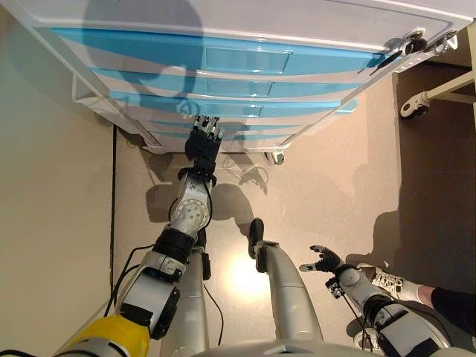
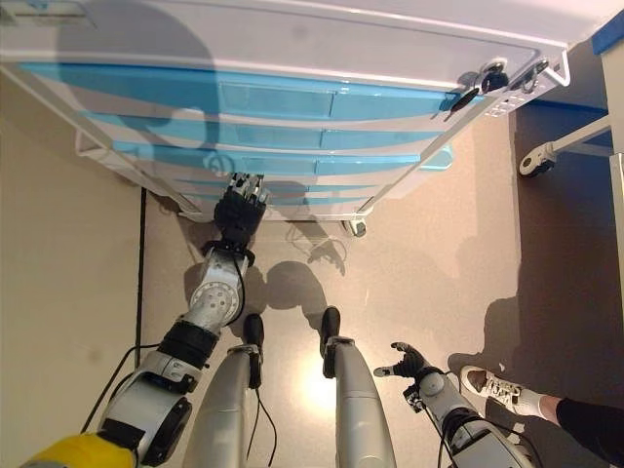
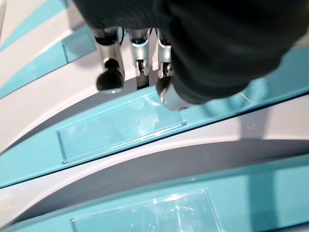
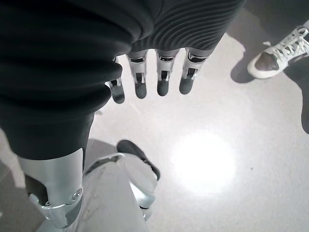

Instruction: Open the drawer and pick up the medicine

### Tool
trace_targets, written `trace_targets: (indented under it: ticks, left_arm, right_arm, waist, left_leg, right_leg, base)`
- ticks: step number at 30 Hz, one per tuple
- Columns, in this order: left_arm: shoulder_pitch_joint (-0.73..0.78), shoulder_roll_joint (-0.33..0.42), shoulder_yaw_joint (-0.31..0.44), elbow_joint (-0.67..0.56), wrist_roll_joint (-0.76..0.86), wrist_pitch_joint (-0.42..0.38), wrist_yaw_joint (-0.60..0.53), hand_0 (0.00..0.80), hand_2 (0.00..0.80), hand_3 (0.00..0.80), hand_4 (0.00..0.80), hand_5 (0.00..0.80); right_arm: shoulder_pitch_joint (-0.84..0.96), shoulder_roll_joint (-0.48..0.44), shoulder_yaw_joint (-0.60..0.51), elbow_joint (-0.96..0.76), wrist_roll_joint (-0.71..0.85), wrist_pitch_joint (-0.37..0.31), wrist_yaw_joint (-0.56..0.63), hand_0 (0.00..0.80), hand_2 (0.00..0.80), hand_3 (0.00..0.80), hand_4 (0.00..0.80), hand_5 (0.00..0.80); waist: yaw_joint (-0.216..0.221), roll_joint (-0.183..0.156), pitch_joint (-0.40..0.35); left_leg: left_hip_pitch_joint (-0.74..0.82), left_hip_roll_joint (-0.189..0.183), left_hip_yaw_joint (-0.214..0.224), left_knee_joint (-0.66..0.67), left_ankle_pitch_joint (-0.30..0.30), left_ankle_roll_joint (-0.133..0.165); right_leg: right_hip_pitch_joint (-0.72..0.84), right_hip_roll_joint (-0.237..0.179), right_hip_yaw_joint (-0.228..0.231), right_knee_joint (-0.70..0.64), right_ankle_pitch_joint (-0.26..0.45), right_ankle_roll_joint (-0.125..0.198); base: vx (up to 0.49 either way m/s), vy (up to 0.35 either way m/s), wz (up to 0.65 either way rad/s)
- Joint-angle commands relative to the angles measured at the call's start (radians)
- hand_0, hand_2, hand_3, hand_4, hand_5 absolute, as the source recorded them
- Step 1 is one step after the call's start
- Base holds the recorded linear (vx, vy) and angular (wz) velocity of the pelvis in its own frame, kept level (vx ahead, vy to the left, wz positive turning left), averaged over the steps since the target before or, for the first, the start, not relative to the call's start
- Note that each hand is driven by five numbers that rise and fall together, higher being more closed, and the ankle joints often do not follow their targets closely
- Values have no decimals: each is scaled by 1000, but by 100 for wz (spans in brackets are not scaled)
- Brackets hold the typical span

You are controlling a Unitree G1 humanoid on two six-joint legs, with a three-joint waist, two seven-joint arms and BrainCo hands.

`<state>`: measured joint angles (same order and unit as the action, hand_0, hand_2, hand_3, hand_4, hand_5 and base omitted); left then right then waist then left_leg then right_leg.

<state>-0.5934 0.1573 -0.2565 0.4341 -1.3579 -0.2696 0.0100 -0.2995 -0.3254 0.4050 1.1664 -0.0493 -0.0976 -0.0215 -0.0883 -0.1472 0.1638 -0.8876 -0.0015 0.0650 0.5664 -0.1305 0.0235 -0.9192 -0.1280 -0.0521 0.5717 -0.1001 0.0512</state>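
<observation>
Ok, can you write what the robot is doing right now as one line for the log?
step: reach for drawer | left hand: fingers at blue drawer front, partly curled | right hand: idle, open, low over floor | drawers: closed | medicine: not visible

White wheeled cabinet (image 1: 416, 15) carrying a stack of translucent light-blue plastic drawers (image 1: 223, 58), each front with a clear rectangular label window (image 3: 120, 128). All shut, flush in the frame. No medicine in sight.
</observation>
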Motion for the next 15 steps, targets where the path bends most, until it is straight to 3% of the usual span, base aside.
trace_targets:
  ticks: [1, 15]
  left_arm:
    - [-175, -45, -63, -300, 72, -45, -140, 800, 800, 800, 800, 800]
    - [24, -25, -80, -409, 46, 4, -168, 800, 800, 800, 800, 800]
  right_arm:
    - [42, -63, 26, 37, -16, -9, -6, 0, 0, 0, 0, 0]
    - [52, -66, 32, 32, -50, -1, -5, 0, 0, 0, 0, 0]
  waist:
    - [27, 48, -55]
    - [69, 33, -18]
  left_leg:
    - [-7, -7, -35, -38, -9, 6]
    - [11, -10, -74, 45, -16, -1]
  right_leg:
    - [5, 27, -48, -4, 57, 15]
    - [37, 23, -85, 98, 7, -11]
  base:
    - [0, 0, 0]
    - [-26, -58, 10]
